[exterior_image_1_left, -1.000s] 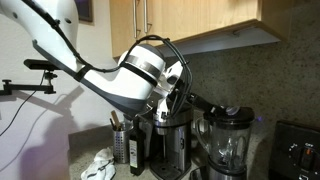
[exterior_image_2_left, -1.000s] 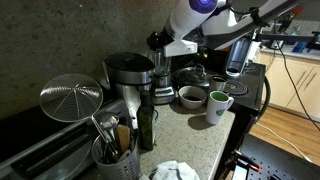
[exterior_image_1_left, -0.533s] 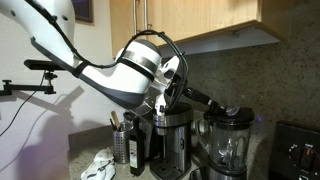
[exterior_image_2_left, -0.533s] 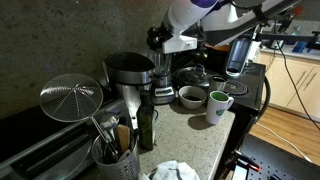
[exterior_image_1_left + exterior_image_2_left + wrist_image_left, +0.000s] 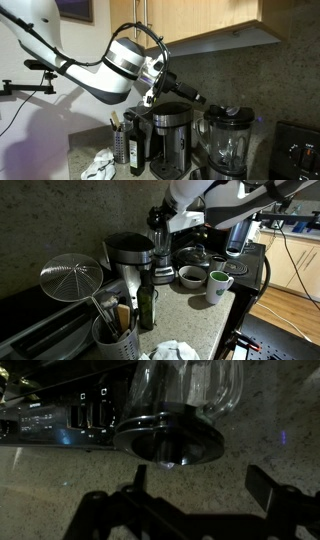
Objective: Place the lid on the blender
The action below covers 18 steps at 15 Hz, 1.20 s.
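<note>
The blender point(image 5: 228, 142) is a clear jar on a dark base, to the right of the coffee maker. The black lid point(image 5: 230, 113) sits on the jar's mouth. In the wrist view the lid point(image 5: 168, 439) shows as a dark round disc capping the jar point(image 5: 190, 385). My gripper point(image 5: 189, 97) hangs in the air up and to the left of the lid, apart from it. In the wrist view the gripper point(image 5: 200, 485) is open and empty, its two fingers spread wide. In an exterior view the blender point(image 5: 160, 250) stands behind the coffee maker, below my arm.
A black-and-silver coffee maker point(image 5: 170, 140) stands beside the blender, with a dark bottle point(image 5: 135, 150) and a utensil holder in front. Wooden cabinets point(image 5: 200, 20) hang overhead. Two mugs point(image 5: 218, 283), a wire strainer point(image 5: 70, 277) and a crumpled cloth point(image 5: 100, 165) are on the counter.
My gripper has drawn back up and to the left from the blender's top. The lid has stayed on the jar.
</note>
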Each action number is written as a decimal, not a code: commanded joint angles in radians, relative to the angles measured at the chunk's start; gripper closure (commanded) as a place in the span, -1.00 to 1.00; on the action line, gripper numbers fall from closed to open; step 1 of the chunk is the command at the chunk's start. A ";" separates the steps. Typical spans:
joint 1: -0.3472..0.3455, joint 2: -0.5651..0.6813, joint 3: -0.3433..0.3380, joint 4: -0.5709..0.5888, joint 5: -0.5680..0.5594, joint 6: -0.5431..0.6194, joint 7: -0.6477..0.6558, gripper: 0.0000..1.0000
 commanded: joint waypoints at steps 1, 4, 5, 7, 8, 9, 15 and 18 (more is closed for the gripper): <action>0.056 -0.124 -0.046 -0.118 0.216 0.007 -0.223 -1.00; 0.172 -0.172 -0.114 -0.187 0.477 -0.042 -0.494 -1.00; 0.219 -0.190 -0.141 -0.204 0.557 -0.068 -0.579 -1.00; 0.322 -0.225 -0.205 -0.231 0.716 -0.132 -0.747 -1.00; 0.373 -0.245 -0.236 -0.238 0.790 -0.178 -0.827 -1.00; 0.473 -0.259 -0.318 -0.237 0.815 -0.240 -0.869 -1.00; 0.631 -0.393 -0.416 -0.220 0.923 -0.597 -1.046 -1.00; 0.669 -0.430 -0.426 -0.214 0.925 -0.733 -1.075 -1.00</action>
